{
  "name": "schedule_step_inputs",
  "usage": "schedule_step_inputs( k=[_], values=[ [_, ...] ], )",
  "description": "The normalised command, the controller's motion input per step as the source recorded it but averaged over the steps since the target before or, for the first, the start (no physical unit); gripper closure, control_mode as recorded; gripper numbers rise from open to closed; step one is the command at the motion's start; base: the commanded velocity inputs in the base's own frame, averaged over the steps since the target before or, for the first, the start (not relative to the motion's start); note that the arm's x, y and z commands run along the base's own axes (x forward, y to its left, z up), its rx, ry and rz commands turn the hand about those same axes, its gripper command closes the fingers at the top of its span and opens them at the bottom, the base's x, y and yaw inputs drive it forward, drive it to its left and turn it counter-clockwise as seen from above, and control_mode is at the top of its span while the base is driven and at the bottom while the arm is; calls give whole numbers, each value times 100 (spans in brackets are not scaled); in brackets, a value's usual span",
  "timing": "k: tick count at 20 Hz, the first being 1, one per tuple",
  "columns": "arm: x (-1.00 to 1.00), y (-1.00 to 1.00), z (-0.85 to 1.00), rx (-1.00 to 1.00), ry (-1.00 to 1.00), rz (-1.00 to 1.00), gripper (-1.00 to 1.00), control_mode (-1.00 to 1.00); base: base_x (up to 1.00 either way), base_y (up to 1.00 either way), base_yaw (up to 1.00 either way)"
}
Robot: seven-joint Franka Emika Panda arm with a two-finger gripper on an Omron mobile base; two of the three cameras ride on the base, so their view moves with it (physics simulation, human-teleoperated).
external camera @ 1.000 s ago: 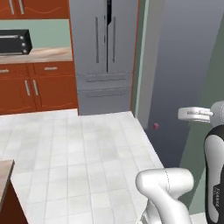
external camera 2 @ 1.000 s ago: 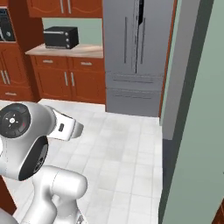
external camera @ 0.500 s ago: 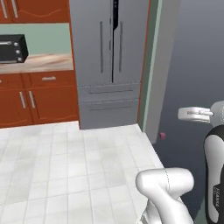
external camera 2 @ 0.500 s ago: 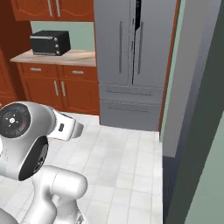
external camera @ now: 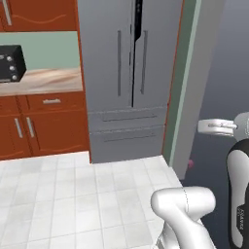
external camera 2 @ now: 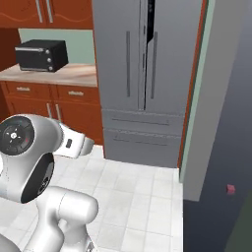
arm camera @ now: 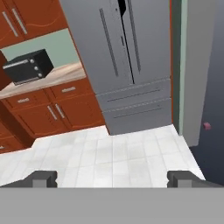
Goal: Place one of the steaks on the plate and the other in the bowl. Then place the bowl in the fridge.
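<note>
- Hand view: the tool [arm camera: 112, 179] has its two dark fingertips [arm camera: 43, 178] set wide apart at the bottom of the picture, with nothing between them. They hang over the pale tiled floor [arm camera: 109, 153].
- The fridge [arm camera: 122, 65] stands straight ahead beyond the floor, grey steel with long bar handles and two drawers at its base. A narrow dark gap shows at the top where its two doors meet.
- Left base view: the fridge [external camera: 129, 78] fills the upper middle. Red-brown cabinets [external camera: 44, 124] and a worktop [external camera: 41, 80] sit just beside it on the left, with a black toaster oven [external camera: 9, 63] on the worktop.
- Right base view: the fridge [external camera 2: 147, 78] again faces the robot, and a pale green wall edge [external camera 2: 202, 98] stands close on its right.
</note>
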Motion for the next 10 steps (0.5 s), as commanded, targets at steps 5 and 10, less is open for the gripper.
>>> schedule_step_inputs(
  k=[5, 10],
  values=[
    [0, 0, 0, 0, 0, 0, -100, 100, 100, 0, -1],
    [0, 0, 0, 0, 0, 0, -100, 100, 100, 1, -12]
  ],
)
